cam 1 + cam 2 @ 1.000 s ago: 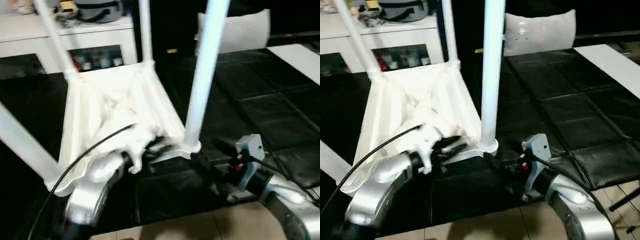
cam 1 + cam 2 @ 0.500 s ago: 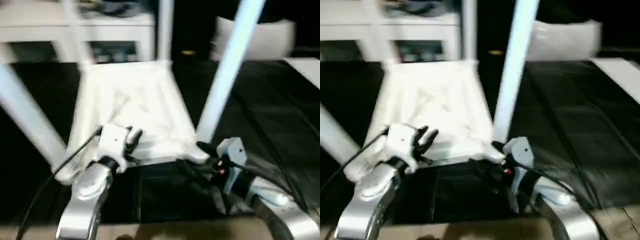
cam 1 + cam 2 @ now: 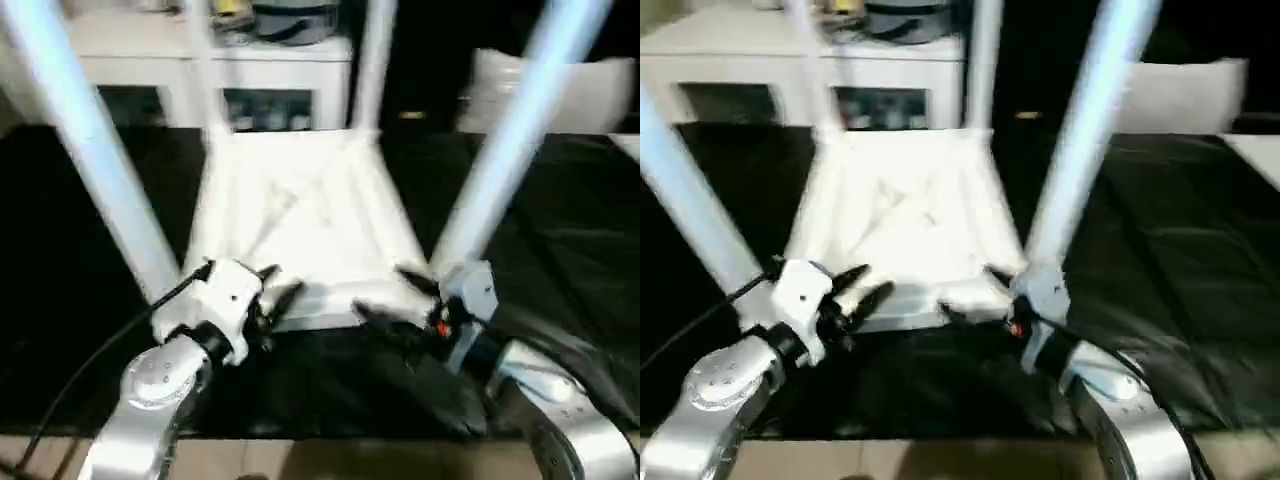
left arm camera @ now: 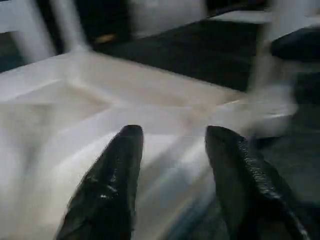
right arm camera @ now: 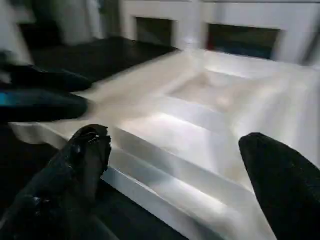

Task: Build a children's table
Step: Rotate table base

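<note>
The children's table lies upside down on the black mat, its ribbed white underside facing up. Its legs stand in the corner sockets: one front left, one front right, two at the back. My left gripper hovers at the top's front edge, left of the middle. Its fingers are open with nothing between them. My right gripper sits at the same edge near the front right leg, jaws wide open, empty. In the right wrist view its fingers frame the ribbed underside.
A white cabinet with clutter on it stands behind the table. A grey cushion lies at the back right. The black mat spreads out to both sides. A strip of bare floor runs along the near edge.
The camera has swung, so the whole picture has shifted. My left gripper has come off the table top's front edge and opened. My right gripper stays open beside the front right leg.
</note>
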Tool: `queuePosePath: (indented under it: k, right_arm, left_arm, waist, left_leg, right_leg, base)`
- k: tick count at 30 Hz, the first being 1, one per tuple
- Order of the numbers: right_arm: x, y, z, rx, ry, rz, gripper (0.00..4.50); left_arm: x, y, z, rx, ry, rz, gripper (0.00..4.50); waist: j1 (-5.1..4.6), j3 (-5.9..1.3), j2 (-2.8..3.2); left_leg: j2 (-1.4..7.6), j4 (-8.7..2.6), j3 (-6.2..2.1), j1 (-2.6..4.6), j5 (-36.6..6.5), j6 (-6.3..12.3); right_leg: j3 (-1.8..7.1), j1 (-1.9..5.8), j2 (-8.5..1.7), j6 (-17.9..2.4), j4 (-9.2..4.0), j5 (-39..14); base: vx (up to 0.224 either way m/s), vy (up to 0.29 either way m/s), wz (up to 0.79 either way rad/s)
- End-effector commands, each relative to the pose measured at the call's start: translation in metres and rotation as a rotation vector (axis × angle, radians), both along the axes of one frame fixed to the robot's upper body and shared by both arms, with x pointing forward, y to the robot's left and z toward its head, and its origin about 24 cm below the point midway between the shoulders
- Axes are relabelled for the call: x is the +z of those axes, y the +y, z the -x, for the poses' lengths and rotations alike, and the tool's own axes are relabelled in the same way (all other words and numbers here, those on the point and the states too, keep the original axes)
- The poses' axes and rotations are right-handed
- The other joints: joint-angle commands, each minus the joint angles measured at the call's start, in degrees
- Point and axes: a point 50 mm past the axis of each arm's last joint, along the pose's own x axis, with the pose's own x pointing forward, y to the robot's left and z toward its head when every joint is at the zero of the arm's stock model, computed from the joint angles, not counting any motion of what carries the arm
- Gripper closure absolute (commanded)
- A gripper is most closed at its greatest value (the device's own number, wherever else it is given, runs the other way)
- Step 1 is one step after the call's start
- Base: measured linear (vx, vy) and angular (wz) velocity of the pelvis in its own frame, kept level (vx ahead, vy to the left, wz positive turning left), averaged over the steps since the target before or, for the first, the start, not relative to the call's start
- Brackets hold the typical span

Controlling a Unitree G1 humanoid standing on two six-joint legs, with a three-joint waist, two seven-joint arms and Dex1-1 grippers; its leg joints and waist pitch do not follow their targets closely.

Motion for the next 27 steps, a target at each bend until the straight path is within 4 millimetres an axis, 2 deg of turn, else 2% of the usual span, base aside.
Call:
queuePosePath:
  k: [1,3,4,6,7,8,9,10,11,12,13,14,15,16,17,18,19,20,22,23,25,27]
  right_arm:
    - [-0.002,-0.009,-0.006,-0.085,0.023,0.030,0.00]
    - [-0.004,-0.012,-0.009,-0.124,0.033,0.037,0.00]
    - [-0.005,-0.015,-0.012,-0.154,0.029,0.043,0.00]
    - [-0.007,-0.029,-0.021,-0.279,0.030,0.060,0.00]
    - [-0.008,-0.035,-0.024,-0.322,0.029,0.068,0.00]
    - [-0.008,-0.037,-0.026,-0.340,0.028,0.070,0.00]
    - [-0.008,-0.043,-0.028,-0.377,0.027,0.076,0.00]
    - [-0.008,-0.049,-0.031,-0.410,0.026,0.084,0.00]
    - [-0.008,-0.054,-0.034,-0.439,0.027,0.093,0.00]
    - [-0.008,-0.058,-0.036,-0.457,0.028,0.099,0.00]
    - [-0.008,-0.058,-0.037,-0.459,0.028,0.100,0.00]
    - [-0.008,-0.059,-0.038,-0.464,0.028,0.104,0.00]
    - [-0.008,-0.060,-0.040,-0.466,0.027,0.107,0.00]
    - [-0.007,-0.060,-0.044,-0.468,0.025,0.111,0.00]
    - [-0.006,-0.060,-0.046,-0.466,0.023,0.112,0.00]
    - [-0.006,-0.060,-0.048,-0.466,0.022,0.112,0.00]
    - [-0.006,-0.061,-0.049,-0.470,0.021,0.113,0.00]
    - [-0.006,-0.062,-0.051,-0.475,0.021,0.113,0.00]
    - [-0.008,-0.070,-0.053,-0.502,0.022,0.133,0.00]
    - [-0.008,-0.070,-0.053,-0.502,0.022,0.133,0.00]
    - [-0.008,-0.076,-0.054,-0.516,0.020,0.144,0.00]
    - [-0.008,-0.079,-0.053,-0.508,0.021,0.150,0.00]
  left_arm:
    - [0.004,0.001,0.006,-0.064,0.027,0.038,2.04]
    - [0.004,0.002,0.009,-0.084,0.039,0.038,1.87]
    - [0.004,0.003,0.010,-0.085,0.045,0.042,1.77]
    - [0.004,0.006,0.013,-0.091,0.059,0.054,1.68]
    - [0.004,0.008,0.014,-0.099,0.070,0.060,1.68]
    - [0.004,0.008,0.014,-0.103,0.076,0.062,1.68]
    - [0.004,0.010,0.016,-0.111,0.086,0.063,1.44]
    - [0.003,0.013,0.017,-0.118,0.100,0.068,1.36]
    - [0.003,0.016,0.019,-0.125,0.117,0.073,1.33]
    - [0.002,0.019,0.021,-0.131,0.134,0.077,1.31]
    - [0.002,0.019,0.021,-0.132,0.136,0.076,1.08]
    - [0.001,0.021,0.022,-0.136,0.143,0.073,1.08]
    - [-0.002,0.026,0.026,-0.152,0.167,0.068,0.88]
    - [-0.009,0.036,0.033,-0.180,0.216,0.056,0.84]
    - [-0.016,0.044,0.038,-0.204,0.258,0.047,0.84]
    - [-0.021,0.052,0.043,-0.224,0.293,0.036,0.76]
    - [-0.024,0.057,0.047,-0.230,0.317,0.025,0.62]
    - [-0.026,0.063,0.049,-0.230,0.331,0.014,0.43]
    - [-0.025,0.076,0.051,-0.201,0.341,-0.002,0.41]
    - [-0.025,0.076,0.051,-0.201,0.341,-0.002,0.35]
    - [-0.025,0.088,0.048,-0.177,0.338,-0.037,0.09]
    - [-0.025,0.100,0.044,-0.152,0.326,-0.056,0.02]
  waist:
    - [-0.56,-1.36,-0.18]
    - [-0.80,-1.36,-0.52]
    - [-1.02,-1.48,-0.82]
    - [-0.94,-1.55,-1.00]
    - [-0.80,-1.77,-1.17]
    - [-0.75,-1.86,-1.08]
    - [-0.39,-2.03,-0.97]
    - [-0.40,-1.90,-1.40]
    - [-0.19,-1.83,-1.35]
    - [-0.26,-1.88,-1.62]
    - [-0.12,-1.88,-1.52]
    - [-0.19,-1.97,-1.52]
    - [-0.24,-2.06,-1.53]
    - [-0.32,-2.14,-2.54]
    - [-0.39,-2.09,-2.59]
    - [-0.76,-2.04,-2.31]
    - [-0.94,-2.08,-2.09]
    - [-1.15,-2.40,-2.36]
    - [-1.02,-2.93,-2.18]
    - [-0.97,-2.91,-2.22]
    - [-0.66,-2.88,-2.30]
    - [-0.43,-2.68,-2.37]
  left_leg:
    - [2.90,-7.40,-1.68,0.47,-30.6,-4.44]
    - [2.78,-7.39,-1.50,0.54,-29.7,-4.00]
    - [2.78,-7.19,-1.35,0.55,-27.8,-3.41]
    - [2.72,-7.03,-0.93,0.71,-24.8,-2.83]
    - [2.77,-7.02,-0.77,0.71,-22.9,-2.62]
    - [2.79,-7.09,-0.65,0.59,-21.9,-2.59]
    - [2.99,-7.13,-0.39,0.75,-20.3,-2.52]
    - [2.97,-7.17,-0.08,0.77,-20.0,-2.31]
    - [3.01,-7.25,0.15,0.87,-20.0,-2.34]
    - [3.02,-7.29,0.21,0.55,-19.4,-2.32]
    - [3.07,-7.33,0.35,0.53,-19.1,-2.35]
    - [3.18,-7.38,0.44,0.42,-18.3,-2.45]
    - [3.24,-7.46,0.46,0.08,-17.1,-2.38]
    - [3.24,-7.39,0.60,-0.03,-16.1,-2.01]
    - [3.05,-7.56,0.58,-0.34,-16.0,-1.25]
    - [2.80,-7.58,0.43,-0.76,-16.7,-1.33]
    - [2.94,-7.63,0.51,-0.56,-17.0,-1.70]
    - [3.21,-7.43,0.67,-0.04,-16.6,-1.97]
    - [3.33,-6.98,1.07,0.31,-10.6,-1.52]
    - [3.29,-6.87,1.20,0.33,-9.3,-1.22]
    - [3.25,-6.65,1.53,0.50,-7.6,-0.22]
    - [3.16,-6.84,1.61,0.44,-8.5,0.33]
  right_leg:
    - [2.29,0.41,-3.62,-3.1,-6.20,-31.5]
    - [2.26,0.24,-3.55,-2.5,-6.57,-33.2]
    - [2.41,0.14,-3.67,-2.4,-6.65,-33.7]
    - [2.49,-0.16,-3.62,-2.4,-6.96,-34.6]
    - [2.58,-0.24,-3.50,-3.2,-6.68,-32.6]
    - [2.56,-0.12,-3.36,-3.6,-6.49,-31.2]
    - [2.63,-0.29,-3.00,-4.4,-6.18,-27.4]
    - [2.67,-0.43,-2.73,-4.7,-6.23,-26.2]
    - [2.69,-0.44,-2.63,-5.2,-5.96,-25.3]
    - [2.69,-0.12,-2.63,-5.4,-5.55,-24.7]
    - [2.72,-0.13,-2.59,-5.3,-5.54,-24.6]
    - [2.71,-0.01,-2.47,-5.4,-5.28,-22.9]
    - [2.71,0.36,-2.41,-5.4,-5.02,-20.5]
    - [2.69,0.48,-2.41,-5.4,-5.04,-19.6]
    - [2.64,0.43,-2.41,-5.7,-4.67,-20.6]
    - [2.62,0.56,-2.61,-4.9,-4.81,-23.5]
    - [2.70,0.37,-2.52,-4.7,-4.88,-23.7]
    - [2.84,0.01,-2.27,-5.1,-4.81,-20.6]
    - [2.89,0.22,-1.77,-8.3,-3.59,-7.3]
    - [2.89,0.31,-1.62,-9.0,-3.41,-4.5]
    - [2.86,0.50,-1.62,-10.4,-3.13,-0.6]
    - [2.88,0.77,-1.71,-10.6,-3.33,-3.0]
  base:
    - [0.000,0.000,0.00]
    - [0.000,0.000,0.00]
    - [0.000,0.000,0.00]
    - [0.000,0.000,0.00]
    - [0.000,0.000,0.00]
    - [0.000,0.000,0.00]
    - [0.000,0.000,0.00]
    - [0.000,0.000,0.00]
    - [0.000,0.000,0.00]
    - [0.000,0.000,0.00]
    - [0.000,0.000,0.00]
    - [0.000,0.000,0.00]
    - [0.000,0.000,0.00]
    - [0.000,0.000,0.00]
    - [0.000,0.000,0.00]
    - [0.000,0.000,0.00]
    - [0.000,0.000,0.00]
    - [0.074,-0.017,-0.05]
    - [0.076,-0.013,-0.02]
    - [0.063,-0.004,0.01]
    - [0.031,-0.002,0.01]
    - [0.000,0.000,0.00]
